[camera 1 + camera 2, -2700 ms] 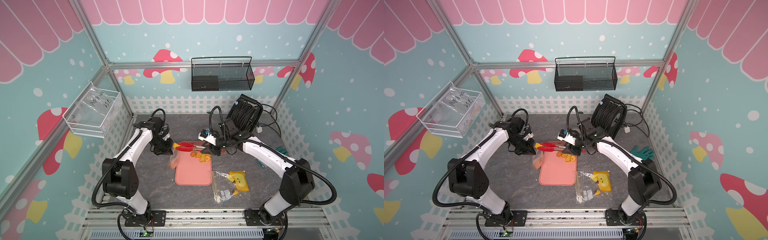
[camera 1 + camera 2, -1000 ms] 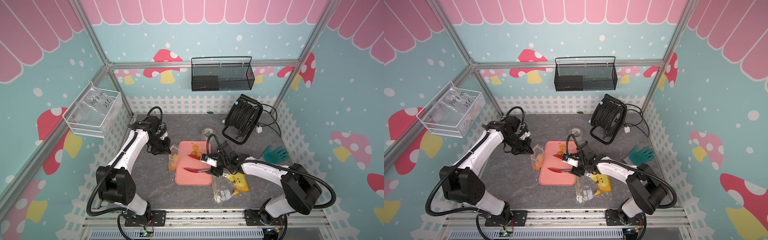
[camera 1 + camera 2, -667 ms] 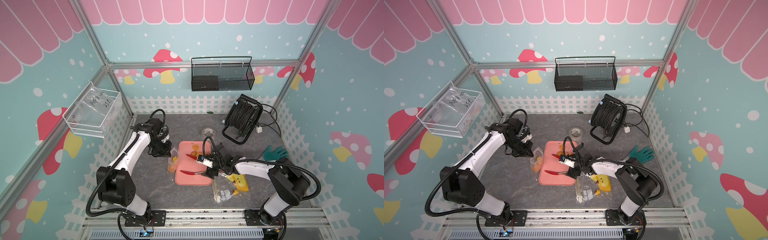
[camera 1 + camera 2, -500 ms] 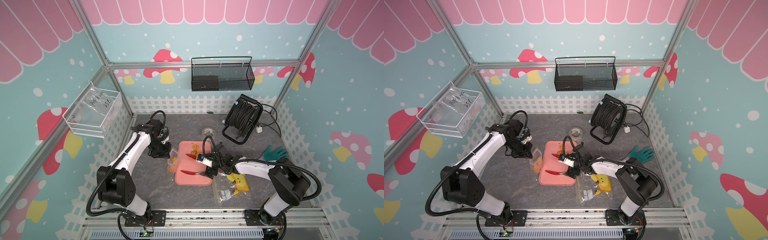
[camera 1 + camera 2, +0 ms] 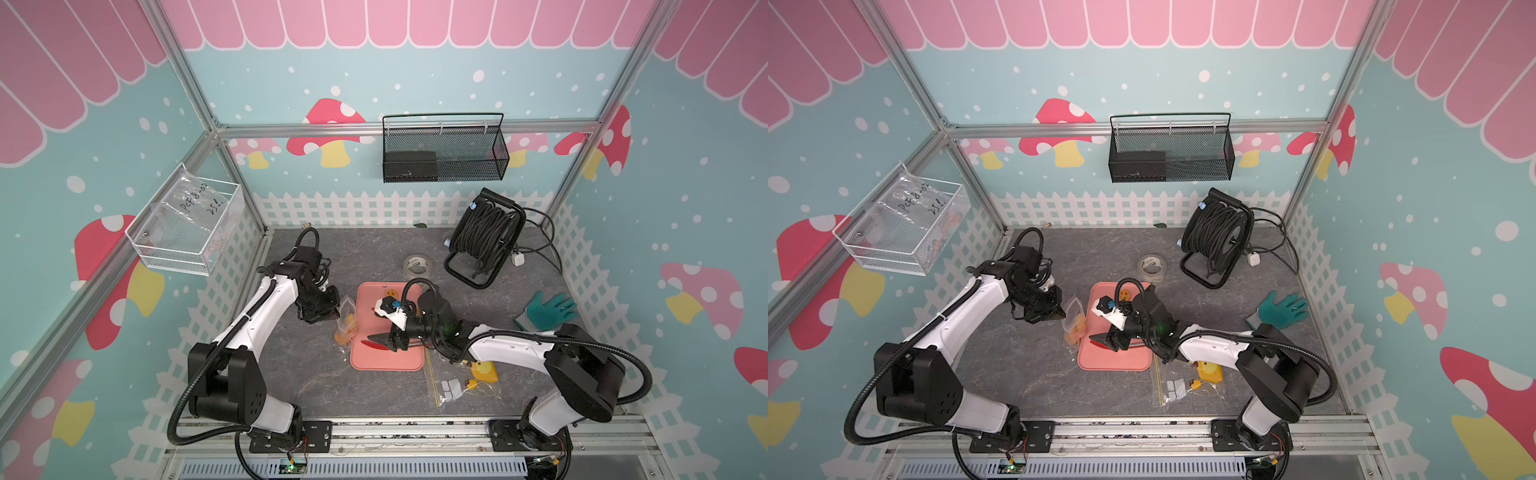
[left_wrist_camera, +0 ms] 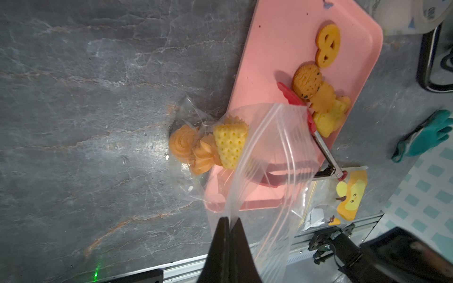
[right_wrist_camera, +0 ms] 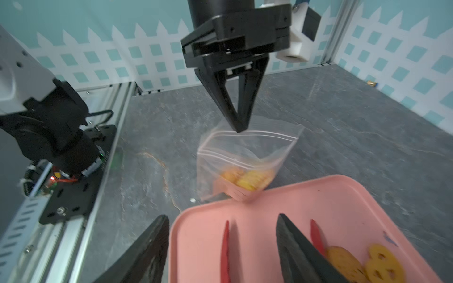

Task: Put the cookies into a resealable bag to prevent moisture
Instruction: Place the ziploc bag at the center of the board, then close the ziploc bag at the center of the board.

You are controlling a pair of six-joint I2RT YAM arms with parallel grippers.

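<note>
The resealable bag (image 5: 347, 316) (image 5: 1074, 316) hangs upright by the pink tray's (image 5: 386, 361) left edge. My left gripper (image 6: 230, 218) (image 7: 241, 128) is shut on its rim. Several cookies (image 6: 208, 144) lie in the bottom of the bag (image 7: 245, 156). More cookies (image 6: 316, 90) (image 7: 362, 267) rest on the tray (image 7: 294, 201). My right gripper (image 7: 221, 218) (image 5: 384, 340) is low over the tray, open. Red tongs (image 7: 225, 245) (image 5: 372, 344) lie on the tray. Both tong arms are below my right fingers, clear of them.
A tape roll (image 5: 417, 264) and a cable reel (image 5: 484, 237) stand behind the tray. A green glove (image 5: 548, 309) lies at the right. A clear bag with a yellow item (image 5: 461, 380) lies at the front right. Wire baskets hang on the left wall (image 5: 187, 228) and back wall (image 5: 442, 153).
My right gripper came down from the bag's mouth to the tray with the red tongs, and its jaws now stand apart. My left gripper kept hold of the bag, shifting only slightly.
</note>
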